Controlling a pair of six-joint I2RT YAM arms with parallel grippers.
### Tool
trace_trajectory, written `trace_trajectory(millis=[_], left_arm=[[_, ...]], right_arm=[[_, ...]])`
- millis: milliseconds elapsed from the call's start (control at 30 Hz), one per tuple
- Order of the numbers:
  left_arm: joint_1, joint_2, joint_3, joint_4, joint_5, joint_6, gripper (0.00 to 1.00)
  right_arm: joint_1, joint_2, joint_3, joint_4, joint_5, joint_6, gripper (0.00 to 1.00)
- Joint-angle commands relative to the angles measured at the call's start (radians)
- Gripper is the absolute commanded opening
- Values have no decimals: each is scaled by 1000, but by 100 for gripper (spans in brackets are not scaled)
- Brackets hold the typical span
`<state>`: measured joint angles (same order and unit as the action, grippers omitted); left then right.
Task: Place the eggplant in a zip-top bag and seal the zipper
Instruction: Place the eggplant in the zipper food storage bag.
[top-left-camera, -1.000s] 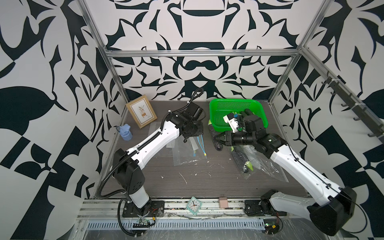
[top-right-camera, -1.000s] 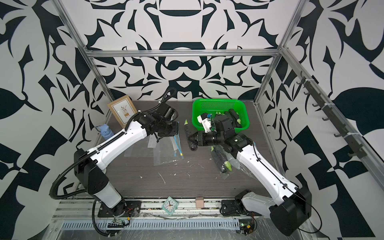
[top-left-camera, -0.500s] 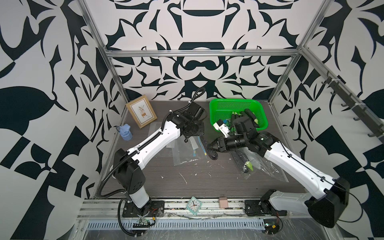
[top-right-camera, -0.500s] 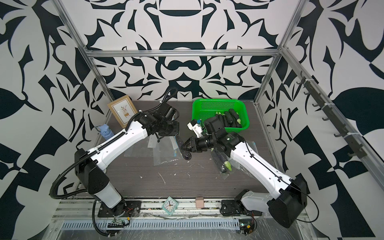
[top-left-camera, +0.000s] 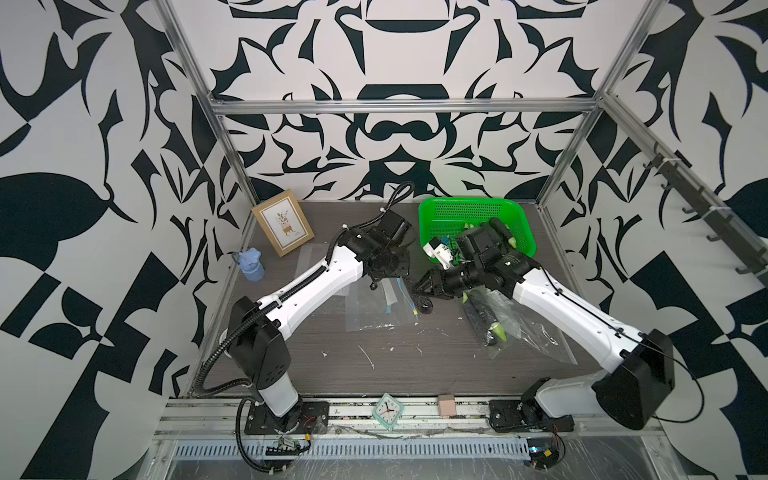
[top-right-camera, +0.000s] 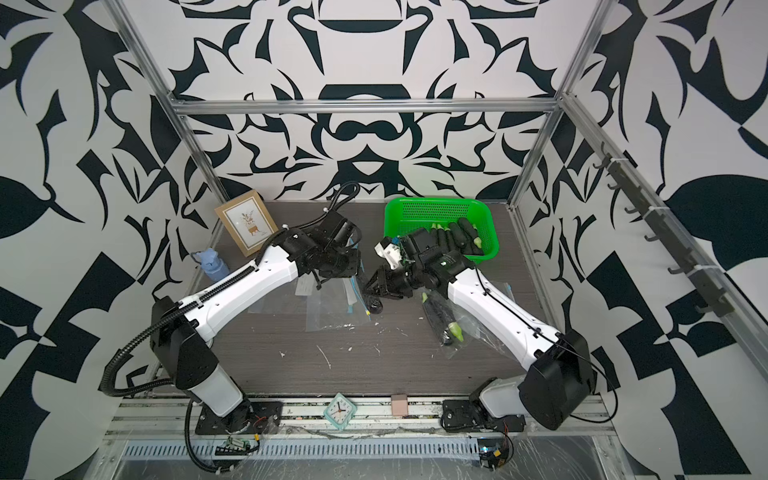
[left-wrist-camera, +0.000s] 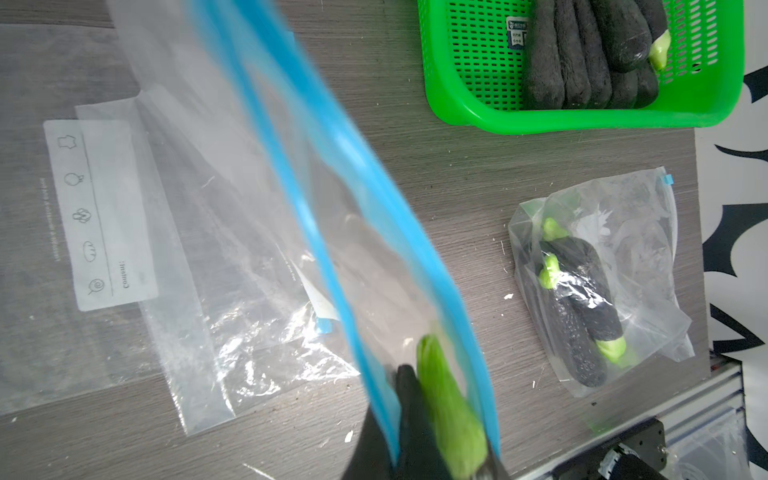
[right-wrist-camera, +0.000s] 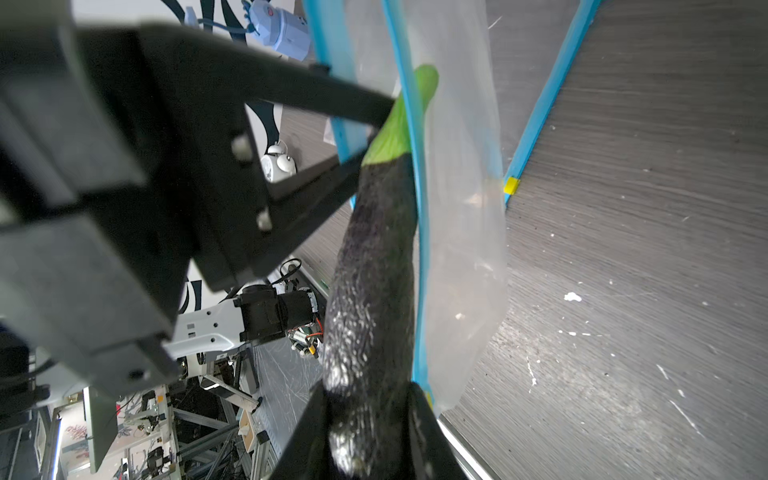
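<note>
Two grippers are engaged at one bag mouth, near the centre of both top views. The left gripper (right-wrist-camera: 368, 139) is clamped shut on one blue zipper strip (left-wrist-camera: 316, 174) of the zip-top bag (right-wrist-camera: 461, 208). The bag is held lifted off the table (top-left-camera: 374, 365), so that the mouth hangs apart and a gap is offered between the two strips.

The right gripper (right-wrist-camera: 365, 424) is closed around the dark blunt end of the eggplant (right-wrist-camera: 374, 270). That end is gripped, it is judged, so that the narrow green cap can be led in first. In the left wrist view the cap is seen between the blue strips, while most of the dark body lies outside the mouth. Insertion is therefore judged barely begun, and the zipper is unsealed. A further push along the eggplant's length is judged necessary before it can be released.

Unused bags (top-left-camera: 374, 311) lie flat just left of centre in a top view. A filled bag (top-left-camera: 511, 324) lies right of centre, below the green basket (top-left-camera: 469, 202), where more eggplants (top-right-camera: 457, 235) are stored.
</note>
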<state>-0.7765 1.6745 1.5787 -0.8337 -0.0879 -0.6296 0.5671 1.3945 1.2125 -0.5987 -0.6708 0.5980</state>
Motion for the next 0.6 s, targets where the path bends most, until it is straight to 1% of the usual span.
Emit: trace_trajectory(millis=[0, 233, 567], left_arm=[[-24, -36, -20, -1, 23, -4, 0], [-44, -50, -45, 43, 42, -19, 0], [-72, -39, -30, 63, 65, -30, 0]], right_arm=[[-15, 22, 81, -5, 17, -31, 2], [-30, 85, 132, -18, 60, -58, 1], [-39, 136, 174, 3, 211, -38, 2]])
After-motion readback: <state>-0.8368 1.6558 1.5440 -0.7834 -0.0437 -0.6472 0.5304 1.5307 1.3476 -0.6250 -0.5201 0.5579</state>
